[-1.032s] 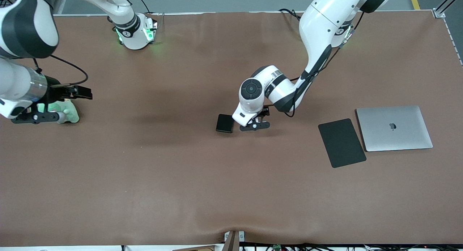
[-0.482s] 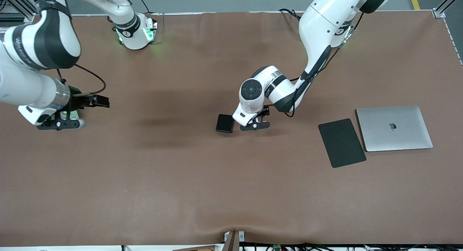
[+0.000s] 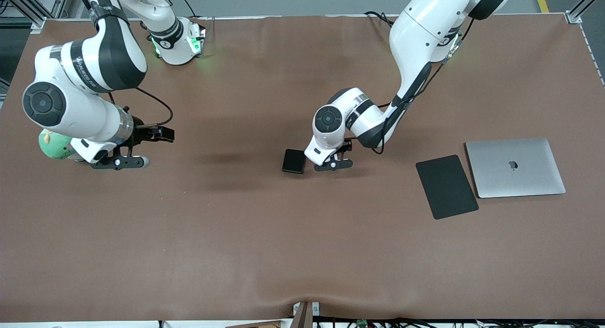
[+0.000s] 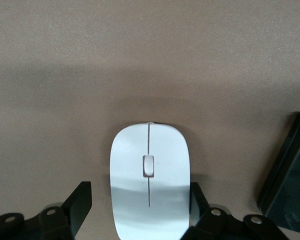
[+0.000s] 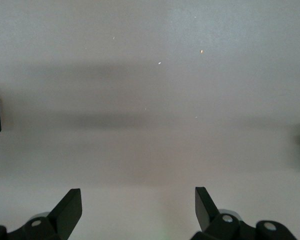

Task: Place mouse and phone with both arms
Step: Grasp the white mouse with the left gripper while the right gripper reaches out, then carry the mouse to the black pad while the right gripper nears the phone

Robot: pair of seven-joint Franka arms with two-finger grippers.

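The white mouse (image 4: 149, 187) lies on the brown table between the open fingers of my left gripper (image 4: 140, 186). One finger is close against its side and the other stands a little apart. In the front view the left gripper (image 3: 332, 161) is low over the table's middle and hides the mouse. The black phone (image 3: 293, 161) lies flat right beside it, toward the right arm's end; it also shows in the left wrist view (image 4: 287, 190). My right gripper (image 3: 114, 159) is open and empty over bare table (image 5: 137, 191) near the right arm's end.
A green plush toy (image 3: 53, 146) lies beside the right gripper, at the right arm's end of the table. A flat black mouse pad (image 3: 446, 186) and a closed silver laptop (image 3: 515, 167) lie side by side toward the left arm's end.
The right arm has swung in from the table's end toward the middle, uncovering the green toy. The left arm, the mouse and the phone have not moved.
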